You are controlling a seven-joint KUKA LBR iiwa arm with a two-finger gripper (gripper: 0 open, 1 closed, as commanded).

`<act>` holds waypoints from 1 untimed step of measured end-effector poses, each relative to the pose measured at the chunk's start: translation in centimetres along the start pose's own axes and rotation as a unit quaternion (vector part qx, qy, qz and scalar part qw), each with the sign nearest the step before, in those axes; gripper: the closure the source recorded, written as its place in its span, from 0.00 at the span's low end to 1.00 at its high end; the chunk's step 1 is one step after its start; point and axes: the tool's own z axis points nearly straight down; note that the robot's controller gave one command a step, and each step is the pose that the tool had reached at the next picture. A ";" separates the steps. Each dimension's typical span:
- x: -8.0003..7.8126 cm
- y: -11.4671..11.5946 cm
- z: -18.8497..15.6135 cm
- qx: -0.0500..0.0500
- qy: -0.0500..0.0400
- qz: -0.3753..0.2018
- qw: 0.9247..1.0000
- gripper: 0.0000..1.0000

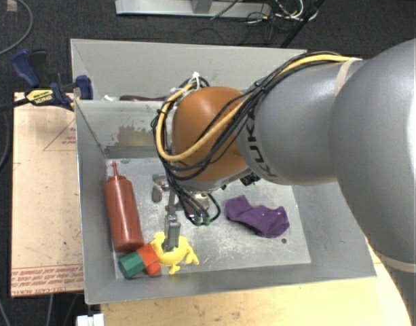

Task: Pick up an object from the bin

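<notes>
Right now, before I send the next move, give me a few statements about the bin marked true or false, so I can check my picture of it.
1. The gripper is down at the yellow toy figure near the front of the bin. True.
2. The red squeeze bottle stands upright on the bin's right side. False: it lies on its side along the left wall.
3. The purple cloth lies apart from the yellow toy figure, to its right. True.
4. The green block sits on the purple cloth. False: it lies in the front left corner, next to an orange block.
</notes>
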 end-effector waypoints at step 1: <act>0.8 -2.5 -1.9 0.000 -0.002 -0.031 1.000 1.00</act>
